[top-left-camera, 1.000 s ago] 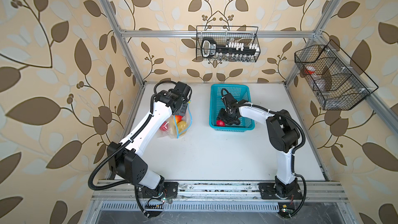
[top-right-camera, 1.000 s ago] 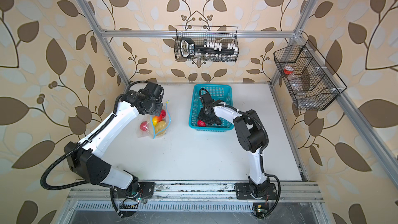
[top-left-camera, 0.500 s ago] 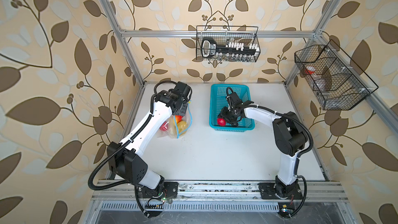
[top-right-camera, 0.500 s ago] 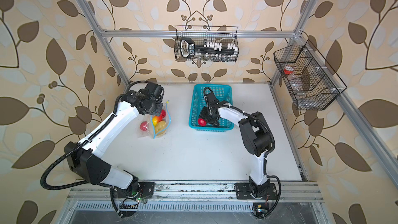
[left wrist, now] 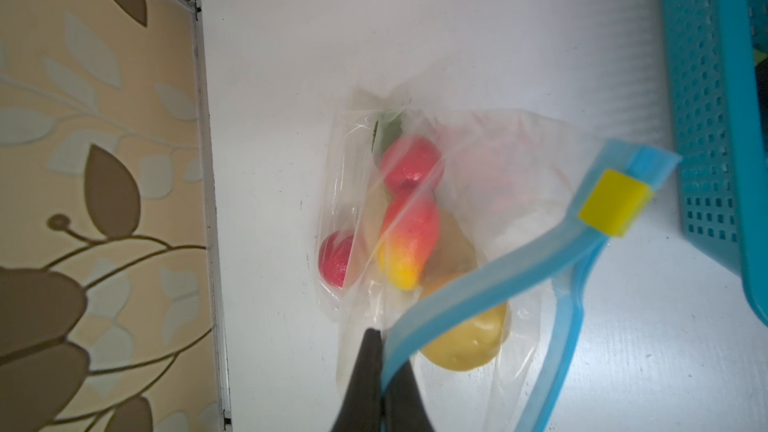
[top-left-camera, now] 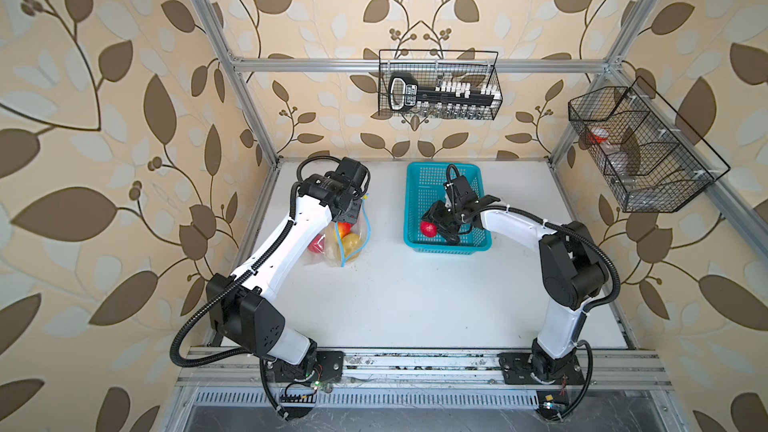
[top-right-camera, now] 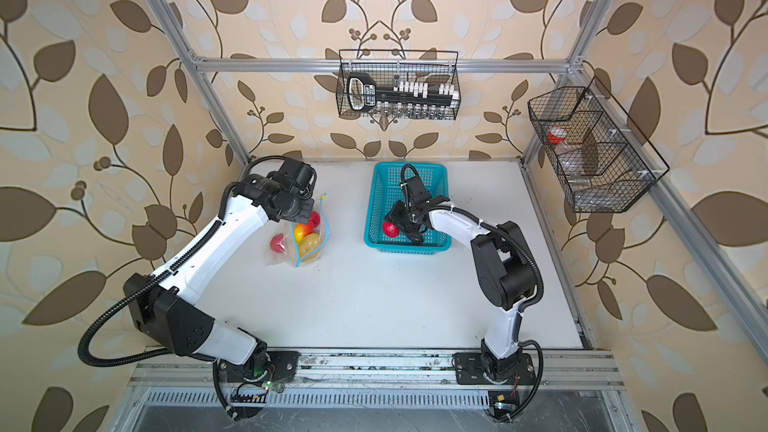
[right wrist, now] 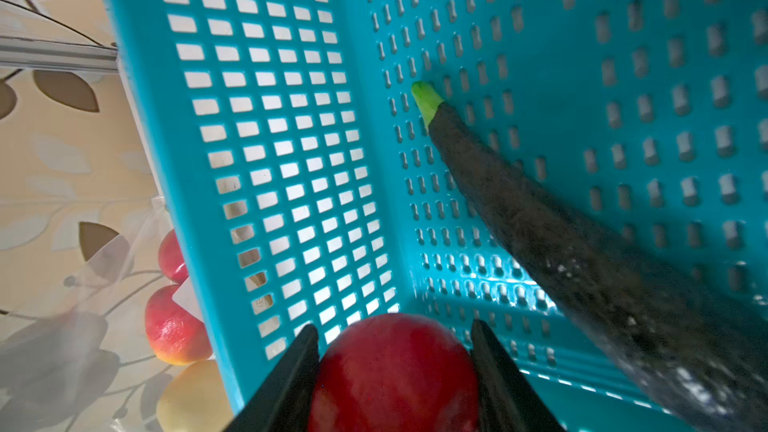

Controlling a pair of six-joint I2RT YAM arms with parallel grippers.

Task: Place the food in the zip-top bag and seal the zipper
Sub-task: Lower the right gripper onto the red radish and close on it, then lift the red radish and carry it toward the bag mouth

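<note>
Clear plastic zip-top bag [left wrist: 519, 151] is held at its light-blue zipper strip [left wrist: 478, 284] by the left gripper [left wrist: 378, 336], jaws pinched shut, with toy produce [left wrist: 409, 234] lying inside it. Turquoise perforated plastic basket [right wrist: 270, 118] surrounds the right gripper [right wrist: 394, 326]; a long dark purple toy eggplant [right wrist: 540, 222] lies just beside it, and a round red toy tomato [right wrist: 395, 376] is clamped in its jaws.

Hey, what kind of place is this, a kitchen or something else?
Likely a robot test booth, not a kitchen: a left arm and right arm bolted to a rail, an aluminium frame over leaf wallpaper, a toy tomato and turquoise basket.
</note>
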